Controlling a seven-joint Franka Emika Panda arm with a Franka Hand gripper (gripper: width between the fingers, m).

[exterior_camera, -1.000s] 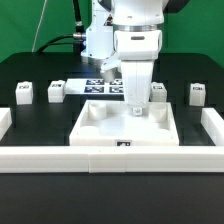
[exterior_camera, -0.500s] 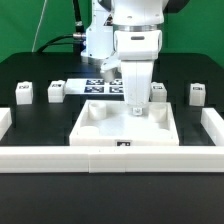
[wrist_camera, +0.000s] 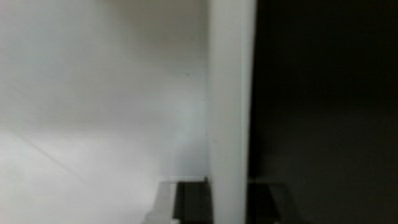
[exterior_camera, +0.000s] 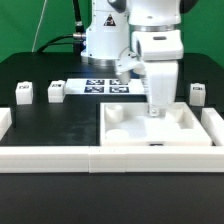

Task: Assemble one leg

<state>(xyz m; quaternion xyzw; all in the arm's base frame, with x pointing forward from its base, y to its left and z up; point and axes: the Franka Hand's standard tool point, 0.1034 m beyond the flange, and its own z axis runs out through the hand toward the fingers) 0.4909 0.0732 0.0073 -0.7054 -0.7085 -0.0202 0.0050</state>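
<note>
You've fitted nothing yet: two legs [exterior_camera: 24, 92] [exterior_camera: 55, 91] stand loose on the table [exterior_camera: 50, 120] at the exterior view's left, a third leg [exterior_camera: 197, 92] stands just behind the bare panel [exterior_camera: 128, 135]. Your pincer [exterior_camera: 156, 112] looks closed on the panel's rear wall. Since the earlier frame, arm and panel have slid together toward the exterior view's right, and the fourth leg is out of sight
</note>
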